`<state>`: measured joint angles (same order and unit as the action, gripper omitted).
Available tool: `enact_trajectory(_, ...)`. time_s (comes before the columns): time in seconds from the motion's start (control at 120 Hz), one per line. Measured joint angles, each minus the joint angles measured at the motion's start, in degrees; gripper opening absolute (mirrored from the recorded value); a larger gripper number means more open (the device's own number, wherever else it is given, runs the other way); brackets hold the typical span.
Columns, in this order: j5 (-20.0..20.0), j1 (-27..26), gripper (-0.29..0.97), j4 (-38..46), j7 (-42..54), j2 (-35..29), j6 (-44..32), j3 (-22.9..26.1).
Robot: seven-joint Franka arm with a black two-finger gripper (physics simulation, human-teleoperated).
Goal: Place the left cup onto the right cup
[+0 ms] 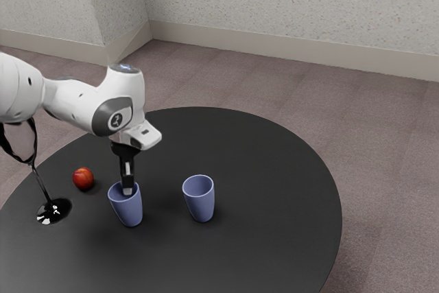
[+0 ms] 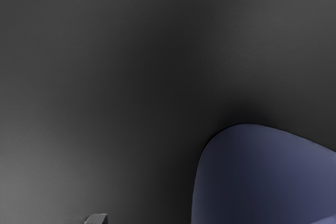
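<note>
The gripper [image 1: 127, 184] hangs straight down from the white arm, and its tip reaches the rim of the left cup [image 1: 126, 207]. Whether it is spread or pinching the cup's wall cannot be told. This blue cup stands upright on the round black table [image 1: 274, 169], on the exterior view's left. The right cup [image 1: 199, 200], also blue and upright, stands near it, apart from it. A red apple [image 1: 83, 178] lies on the table further to the exterior view's left. In the wrist view, a blurred blue cup [image 2: 268, 182] sits just under the hand on the dark table [image 2: 131, 77].
</note>
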<state>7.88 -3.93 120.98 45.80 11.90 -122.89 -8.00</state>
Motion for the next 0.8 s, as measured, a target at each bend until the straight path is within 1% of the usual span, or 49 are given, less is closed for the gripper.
enact_trajectory(0.058, 0.00, -0.02, 0.13, 0.71, -0.27, -0.16, -1.52, 0.00)
enact_trajectory(0.117, 0.01, -0.09, 0.06, 1.35, -0.52, -0.45, -2.99, 0.02)
enact_trajectory(0.267, -0.31, -0.88, -0.04, 2.17, -1.13, -1.71, -5.36, 0.01)
enact_trajectory(0.45, -0.73, -1.33, -0.08, 3.09, -2.09, -2.79, -6.66, 0.07)
enact_trajectory(0.675, 0.26, -2.07, -0.10, 4.22, -3.29, -8.18, -7.21, 0.00)
enact_trajectory(0.8, 0.61, -3.54, -0.10, 1.76, -3.85, -10.50, -6.71, -0.05)
